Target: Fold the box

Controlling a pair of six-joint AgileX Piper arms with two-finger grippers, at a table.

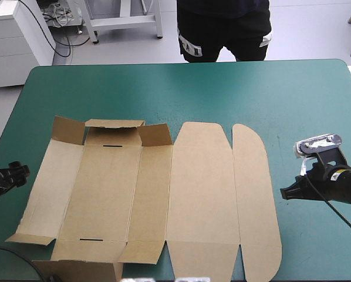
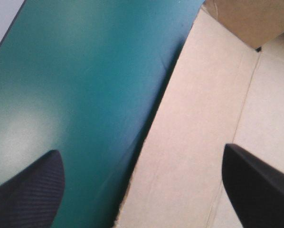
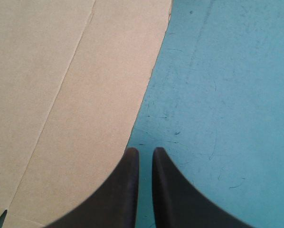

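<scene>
The brown box lies as a cut sheet spread flat across the middle of the teal-green table, its rounded lid flap toward the right. At its far left end, short flaps stand raised. My left gripper hovers just off the sheet's left edge. In the left wrist view it is open, and the box edge runs between the fingers with nothing held. My right gripper sits just right of the rounded flap. It is shut, tips over the cover beside the board's curved edge.
A darker piece of brown board shows at the near edge under the box's left end. Bare teal-green cover stretches along the far edge of the table and to the right of the box.
</scene>
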